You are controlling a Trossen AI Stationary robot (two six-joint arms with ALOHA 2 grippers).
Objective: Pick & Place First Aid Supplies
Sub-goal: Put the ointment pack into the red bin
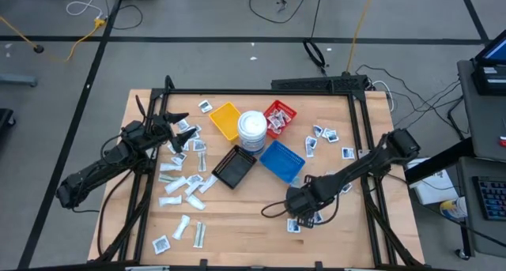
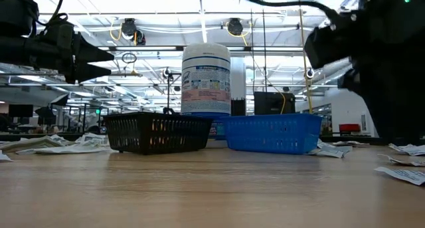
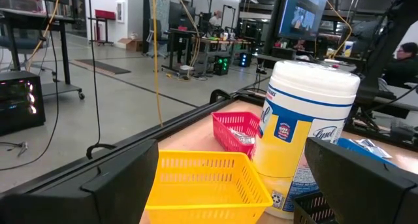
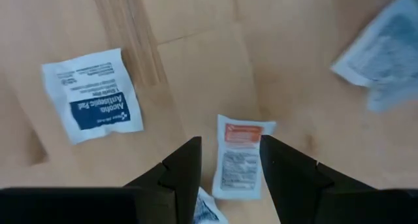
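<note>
On the wooden table [image 1: 237, 216], the right hand [image 4: 228, 178] straddles an orange-printed packet [image 4: 240, 155], fingers apart; the left hand [image 1: 175, 127] gapes wide.

A round white tub [image 1: 252, 130] stands mid-bench [image 1: 237, 231], ringed by four trays: yellow tray [image 1: 224, 119] and red tray [image 1: 280, 117] on its far side, black tray [image 1: 234, 167] and blue tray [image 1: 281, 160] nearer.

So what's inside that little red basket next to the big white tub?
The red basket holds a few small white packets, lying loose inside it. In the left wrist view its wall hides most of the inside, so nothing beneath those packets can be seen.
</note>
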